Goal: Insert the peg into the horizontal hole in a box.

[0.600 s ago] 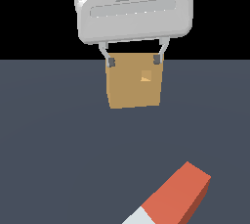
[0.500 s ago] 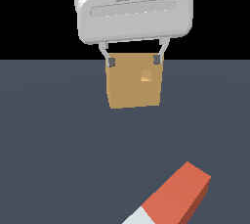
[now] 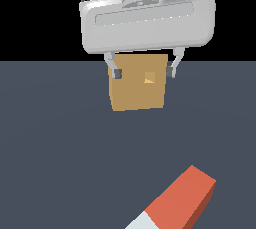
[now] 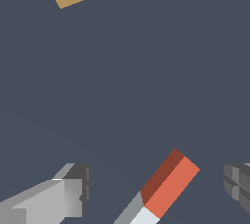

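Dark slate-grey floor [image 3: 55,138] fills the lower scene under a black backdrop; the white gripper [image 3: 145,72] hangs high, its jaws wide apart and holding nothing, its dark pads [image 3: 117,73] seen in front of the tan box [image 3: 137,95]; the box rests on the floor with a small square hole [image 3: 149,77] in its facing side; well apart from it lies the peg [image 4: 166,189], orange-red half towards the box, pale half cut off by the frame edge; in the wrist view it lies between the fingers.
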`<state>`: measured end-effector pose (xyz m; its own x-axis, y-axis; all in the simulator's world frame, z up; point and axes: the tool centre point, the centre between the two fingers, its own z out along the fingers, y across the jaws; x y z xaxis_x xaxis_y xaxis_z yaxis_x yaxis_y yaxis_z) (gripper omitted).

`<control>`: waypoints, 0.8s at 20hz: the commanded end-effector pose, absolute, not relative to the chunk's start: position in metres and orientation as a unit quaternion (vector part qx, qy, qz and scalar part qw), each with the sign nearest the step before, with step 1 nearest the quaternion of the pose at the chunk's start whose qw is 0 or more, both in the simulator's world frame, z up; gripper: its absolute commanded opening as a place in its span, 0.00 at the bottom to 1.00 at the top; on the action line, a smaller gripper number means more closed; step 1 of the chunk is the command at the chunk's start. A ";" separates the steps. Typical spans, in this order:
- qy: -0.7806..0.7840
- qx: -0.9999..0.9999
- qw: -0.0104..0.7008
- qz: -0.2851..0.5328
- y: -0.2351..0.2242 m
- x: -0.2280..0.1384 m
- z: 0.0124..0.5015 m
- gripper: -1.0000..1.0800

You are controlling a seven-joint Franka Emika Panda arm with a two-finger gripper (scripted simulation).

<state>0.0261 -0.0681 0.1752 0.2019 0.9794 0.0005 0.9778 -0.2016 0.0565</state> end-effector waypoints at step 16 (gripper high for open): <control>0.361 0.932 0.003 0.002 -0.228 0.002 0.080 0.96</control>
